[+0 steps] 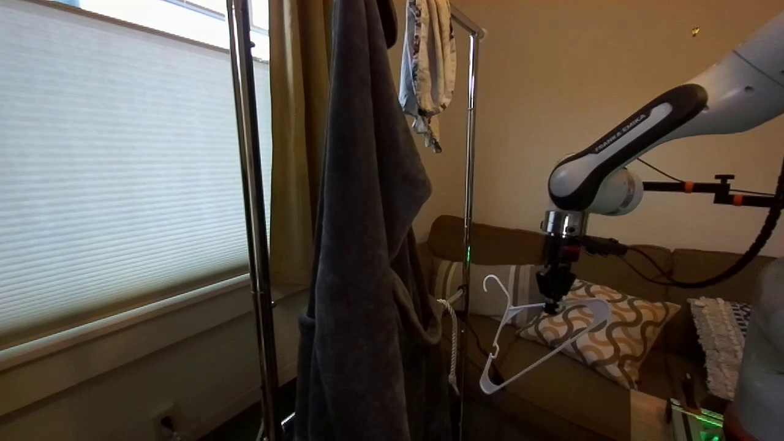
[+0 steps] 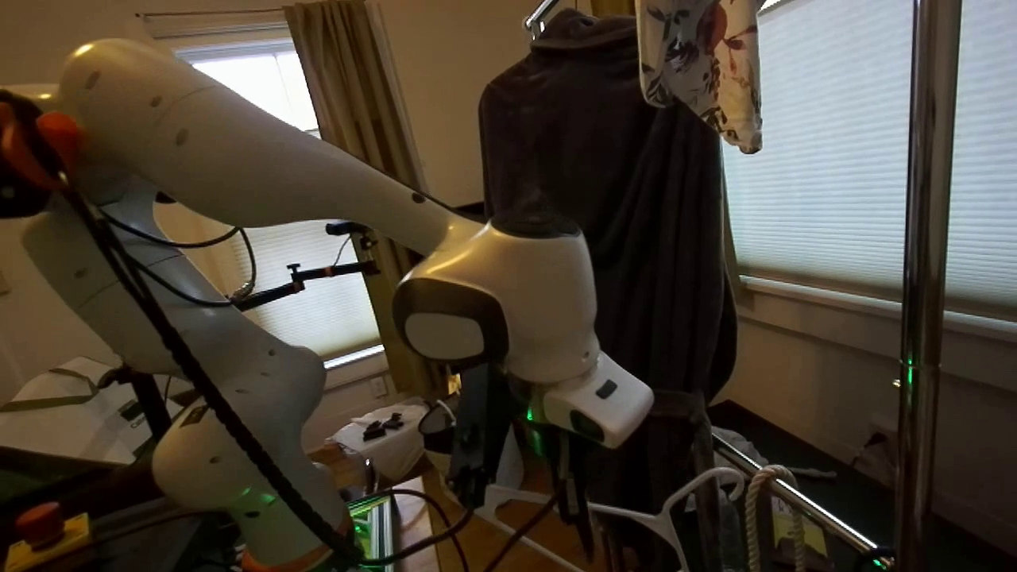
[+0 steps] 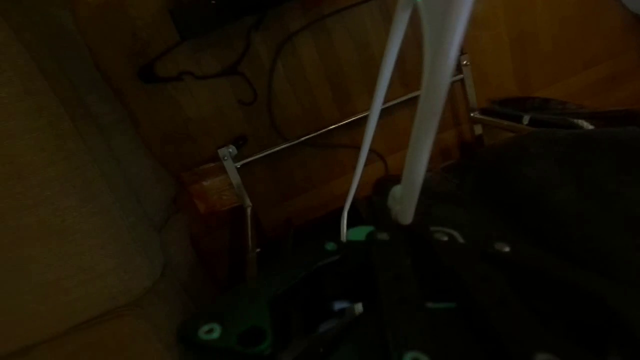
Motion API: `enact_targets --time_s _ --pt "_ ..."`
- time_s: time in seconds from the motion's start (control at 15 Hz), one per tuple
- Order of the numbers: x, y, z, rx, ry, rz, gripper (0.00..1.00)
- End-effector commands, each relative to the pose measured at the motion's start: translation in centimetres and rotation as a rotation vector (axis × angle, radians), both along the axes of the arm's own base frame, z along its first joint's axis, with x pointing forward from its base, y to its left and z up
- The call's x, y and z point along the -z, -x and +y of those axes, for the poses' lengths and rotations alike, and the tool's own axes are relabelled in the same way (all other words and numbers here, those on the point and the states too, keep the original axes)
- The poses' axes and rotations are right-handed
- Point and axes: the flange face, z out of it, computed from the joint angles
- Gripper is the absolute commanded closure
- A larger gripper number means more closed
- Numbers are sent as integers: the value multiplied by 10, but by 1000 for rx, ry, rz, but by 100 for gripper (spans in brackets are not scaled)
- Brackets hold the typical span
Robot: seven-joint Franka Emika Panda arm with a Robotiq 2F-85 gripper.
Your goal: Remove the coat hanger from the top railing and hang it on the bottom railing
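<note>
Exterior view: end effector (image 1: 552, 304) pinches coat hanger (image 1: 550, 354).

White triangular coat hanger (image 1: 551, 353), tilted in the gripper (image 1: 551, 305), near silvery bottom railing (image 2: 833, 519), top railing (image 1: 465, 20) above

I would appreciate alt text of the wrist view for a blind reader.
Part of the white coat hanger reaches from the dark gripper at the bottom to the dim picture's top edge. Beyond it, a dark hanger and a thin metal frame show against a wooden floor, with a brown sofa at left.
</note>
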Motion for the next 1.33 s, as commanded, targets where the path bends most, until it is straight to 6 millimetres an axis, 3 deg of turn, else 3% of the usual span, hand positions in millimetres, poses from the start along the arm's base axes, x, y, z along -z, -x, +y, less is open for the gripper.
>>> enact_targets --time_s 0.0,0.13,0.2,0.33,0.73,1.0,1.27 --pt "24 -23 -31 48 9 37 98" --pt "23 -35 -34 91 3 24 98" --pt "21 -24 -26 60 15 33 92" --pt "22 -34 -32 75 16 35 98" --pt "6 -61 -24 24 158 77 98" --pt "-7 -92 -17 -13 188 57 98" --pt "-4 -115 -1 -54 178 52 98"
